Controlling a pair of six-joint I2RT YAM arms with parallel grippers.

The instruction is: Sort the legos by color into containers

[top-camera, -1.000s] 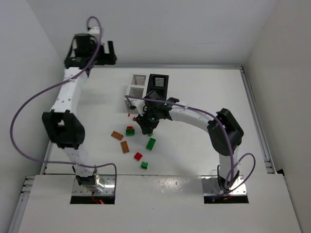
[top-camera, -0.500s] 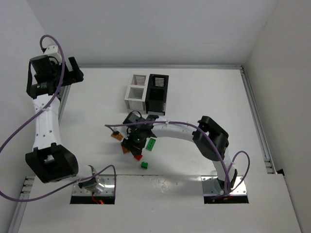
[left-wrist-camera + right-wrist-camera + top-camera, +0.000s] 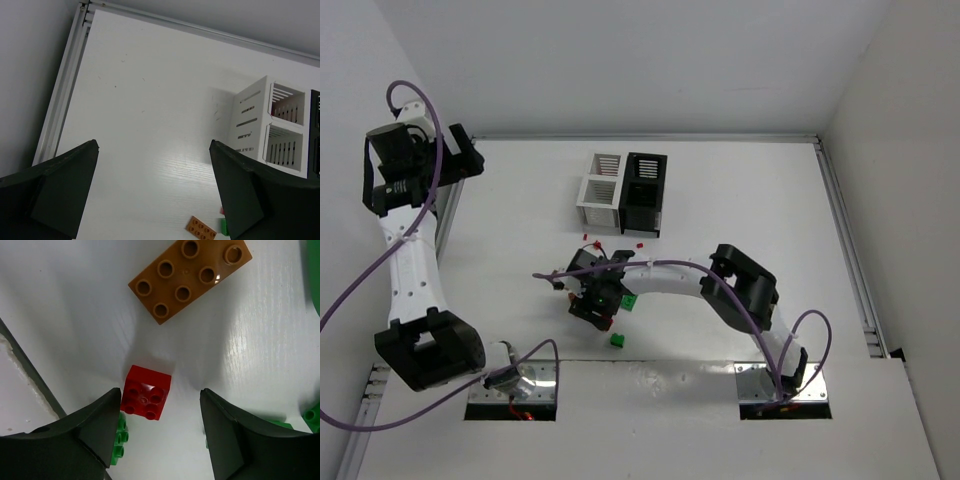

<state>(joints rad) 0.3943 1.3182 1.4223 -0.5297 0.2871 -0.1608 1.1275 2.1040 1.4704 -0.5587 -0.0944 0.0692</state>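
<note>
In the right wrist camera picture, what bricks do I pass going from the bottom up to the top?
Small green brick → red brick → brown brick. I left out the green bits at the right edge, because their place in the order is unclear.

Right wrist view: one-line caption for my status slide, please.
Right gripper, jaws open, above a red brick on the white table, a brown brick beyond it.

The left claw [image 3: 463,160] has shifted a little further left and nearer, still high above the counter. The right claw [image 3: 592,300] has moved nearer and leftward, its jaws spread wider, now over the red brick [image 3: 146,399].
</note>
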